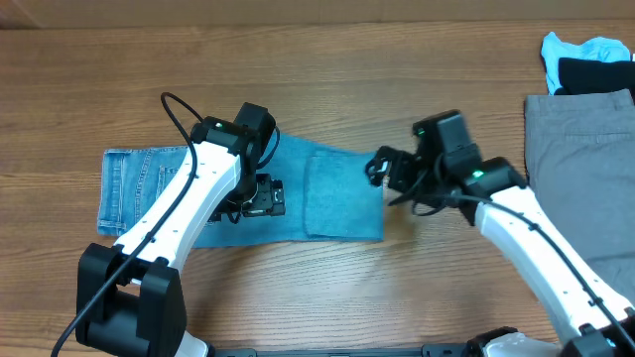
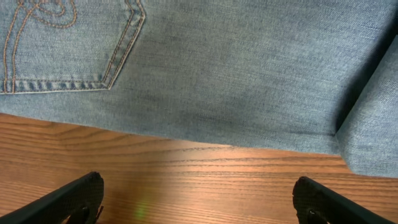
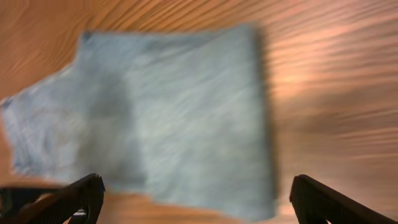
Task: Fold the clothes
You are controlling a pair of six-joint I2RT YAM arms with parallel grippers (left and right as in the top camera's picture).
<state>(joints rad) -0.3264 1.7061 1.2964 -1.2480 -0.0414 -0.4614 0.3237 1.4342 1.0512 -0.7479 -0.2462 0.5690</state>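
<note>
left arm (image 1: 189, 195) over jeans (image 1: 342, 198), wood-grain table (image 1: 327, 59)

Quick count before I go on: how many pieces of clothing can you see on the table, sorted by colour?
blue denim jeans: 1
grey garment: 1
black garment: 1
light blue garment: 1
Total: 4
The last three lie at the right edge of the overhead view and are partly cut off by it.

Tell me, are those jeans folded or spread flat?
Partly folded: the jeans have one end doubled back as a flap over the rest.
</note>
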